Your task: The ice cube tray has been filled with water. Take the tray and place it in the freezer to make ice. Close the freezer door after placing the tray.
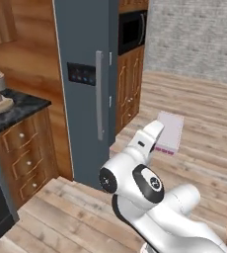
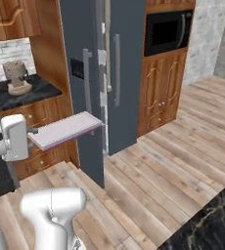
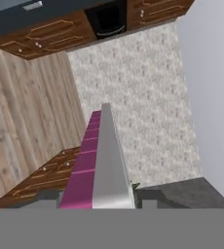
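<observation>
At my ten o'clock a stand mixer (image 2: 16, 77) is sitting on the dark counter (image 2: 29, 93), while a black microwave (image 2: 167, 30) is showing at two o'clock.

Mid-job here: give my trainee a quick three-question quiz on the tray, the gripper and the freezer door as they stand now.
1. True or false: the ice cube tray lies on the floor.
2. The gripper is: A open and empty, B shut on the tray's end, C on the door handle.
3. How does the freezer door stand?

Key:
1. False; it is held in the air, roughly level, in front of the freezer.
2. B.
3. Wide open, swung far out from the other door.
</observation>
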{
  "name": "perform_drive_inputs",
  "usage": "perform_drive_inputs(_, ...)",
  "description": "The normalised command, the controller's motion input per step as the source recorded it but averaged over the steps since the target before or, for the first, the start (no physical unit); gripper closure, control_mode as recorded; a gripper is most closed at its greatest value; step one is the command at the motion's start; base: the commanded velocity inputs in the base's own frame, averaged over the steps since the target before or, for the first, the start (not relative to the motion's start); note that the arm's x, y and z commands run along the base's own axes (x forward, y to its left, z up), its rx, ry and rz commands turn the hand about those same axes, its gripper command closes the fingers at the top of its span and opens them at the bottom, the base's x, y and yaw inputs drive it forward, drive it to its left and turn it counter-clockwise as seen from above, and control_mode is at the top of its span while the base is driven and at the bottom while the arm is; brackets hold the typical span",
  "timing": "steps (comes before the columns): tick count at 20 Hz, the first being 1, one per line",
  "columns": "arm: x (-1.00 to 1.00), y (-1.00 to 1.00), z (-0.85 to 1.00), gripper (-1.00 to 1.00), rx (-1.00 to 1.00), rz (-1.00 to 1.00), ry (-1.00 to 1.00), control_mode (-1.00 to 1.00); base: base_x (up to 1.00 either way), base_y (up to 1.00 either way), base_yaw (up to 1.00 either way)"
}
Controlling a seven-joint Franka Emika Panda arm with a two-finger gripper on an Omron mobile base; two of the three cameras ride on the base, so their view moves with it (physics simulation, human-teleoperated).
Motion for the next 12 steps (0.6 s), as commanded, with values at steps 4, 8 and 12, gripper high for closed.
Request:
perform_drive_inputs(4,0.00,0.00,0.00,1.00,0.00,0.00,0.00,1.00,0.54,-0.34,-0.30)
perform_drive_inputs(8,0.00,0.00,0.00,1.00,0.00,0.00,0.00,1.00,0.60,-0.36,-0.28)
perform_drive_inputs(12,0.00,0.00,0.00,1.00,0.00,0.00,0.00,1.00,0.70,-0.39,-0.26)
